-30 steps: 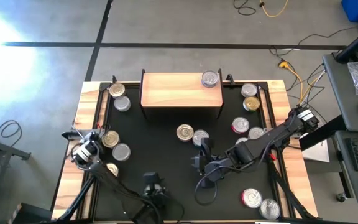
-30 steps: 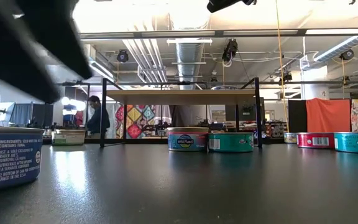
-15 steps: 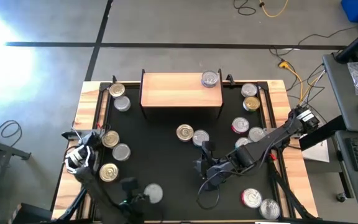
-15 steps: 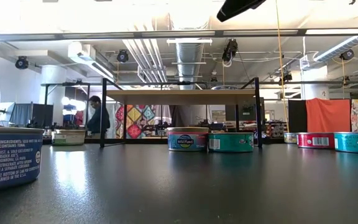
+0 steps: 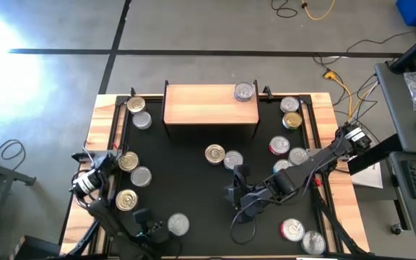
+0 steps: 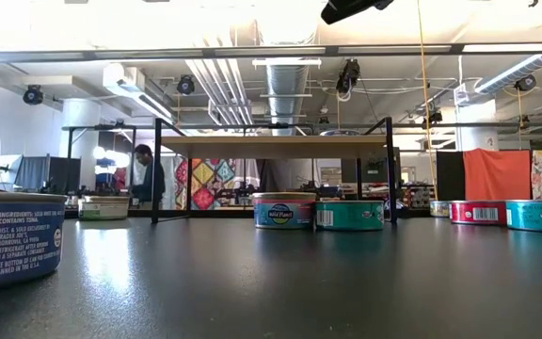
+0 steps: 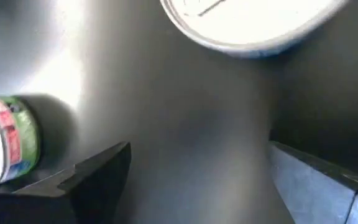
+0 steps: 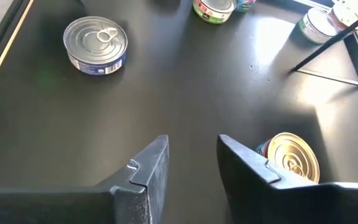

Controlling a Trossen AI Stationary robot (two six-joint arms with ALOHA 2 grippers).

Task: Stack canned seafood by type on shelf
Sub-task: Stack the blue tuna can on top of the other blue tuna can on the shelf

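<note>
Right gripper (image 5: 235,189) hangs over the middle of the tabletop (image 5: 186,162), toward the near edge, its fingers (image 8: 146,177) parted by a narrow gap with only bare black surface between them; it holds nothing. It looks poised to come down on a can, since a gold-lidded tin (image 8: 291,155) lies just beside one finger in the right wrist view. Left gripper (image 5: 141,220) sits low by the near left corner, jaws spread wide and empty, with a silver-lidded tin (image 5: 177,224) just beside it, likely lined up for a grab.

Against the far edge of the tabletop stands the shelf (image 5: 210,104), set back so the sorted stacks stay clear of the working space. It carries a single silver can (image 5: 245,91) at its right end, probably the base of one stack, which leaves the rest of the board free for other types.

All other canned seafood lies loose: one group (image 5: 289,115) along the right edge, another (image 5: 137,113) down the left side from the far corner to the near left part, a pair (image 5: 215,154) at the centre, and two (image 5: 292,230) by the near right corner. By my reading, the sorting has barely begun.
</note>
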